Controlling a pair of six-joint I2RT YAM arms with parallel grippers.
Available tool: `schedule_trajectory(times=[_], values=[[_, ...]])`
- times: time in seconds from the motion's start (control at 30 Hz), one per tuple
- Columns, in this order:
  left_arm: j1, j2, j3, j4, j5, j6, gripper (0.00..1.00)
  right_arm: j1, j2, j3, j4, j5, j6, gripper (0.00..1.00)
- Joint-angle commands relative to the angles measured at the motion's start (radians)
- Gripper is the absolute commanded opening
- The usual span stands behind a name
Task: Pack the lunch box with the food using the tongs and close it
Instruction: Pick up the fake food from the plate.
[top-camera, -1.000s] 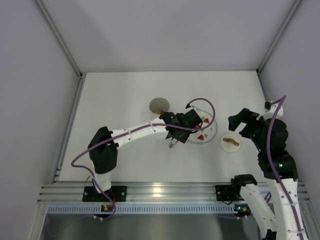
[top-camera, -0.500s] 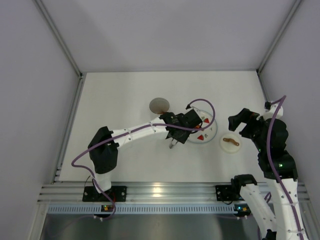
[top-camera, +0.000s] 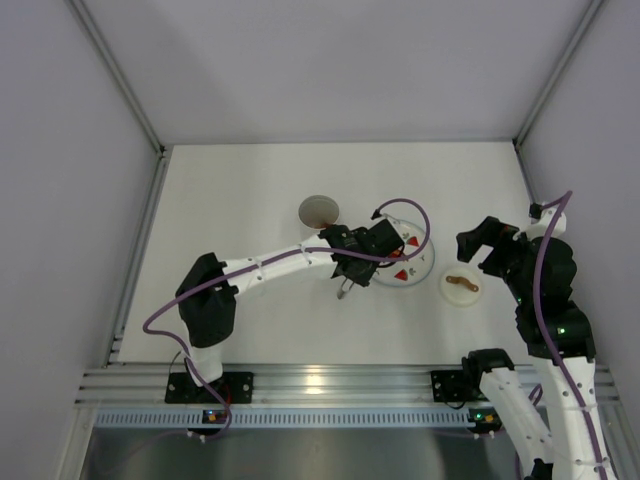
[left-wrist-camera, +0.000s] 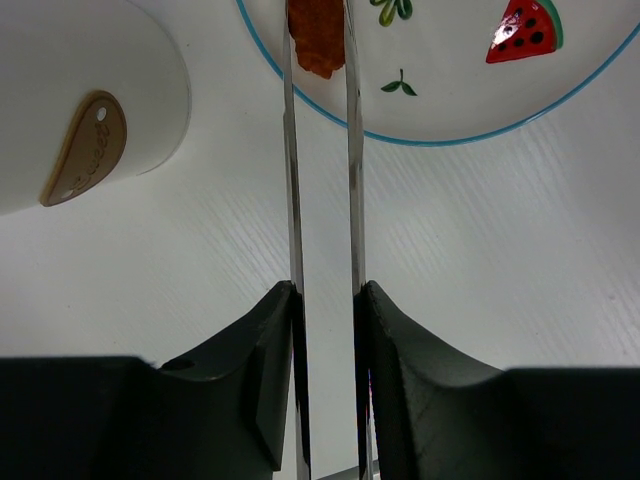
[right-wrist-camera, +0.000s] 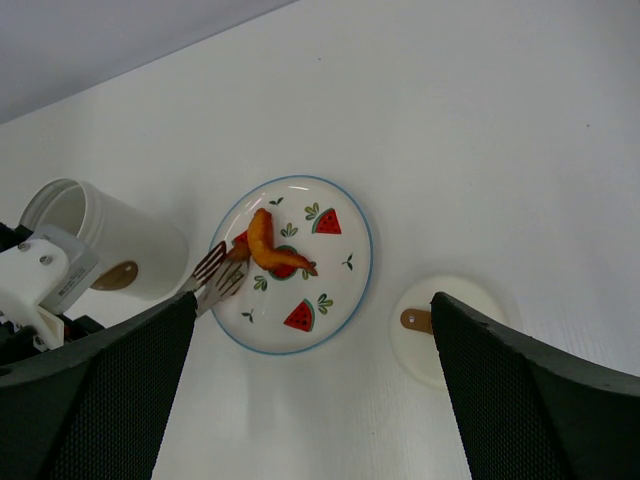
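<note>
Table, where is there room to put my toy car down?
Bare table lies between the back wall and the lunch box, and between the plate, the lid and the arm bases. Crowded: the middle, where the tongs reach onto the plate.

Bright, even overhead light on a white table, with few shadows.
From above, the table looks nearly washed out, with only a faint soft shadow beneath the left arm; a small glare spot sits on the metal rail at the near edge; the side walls read greyer. In the left wrist view the tongs and plate are sharp and the table's grain shows. In the right wrist view the right gripper is two dark, soft-edged blocks; the lid casts a pale shadow.
</note>
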Motion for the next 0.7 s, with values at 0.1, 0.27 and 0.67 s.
schedule_trajectory(times=[0.1,0.27,0.67], values=[[-0.004,-0.078,0.012,0.012,0.032,0.018,0.22,-0.014,-0.004,0.016,-0.002,0.007,-0.008,0.99],[-0.009,-0.095,0.028,0.000,0.027,0.021,0.22,-0.014,-0.001,0.020,-0.003,0.007,-0.008,1.00],[-0.016,-0.141,0.086,-0.037,0.001,0.027,0.23,-0.014,0.003,0.033,-0.005,0.008,-0.009,0.99]])
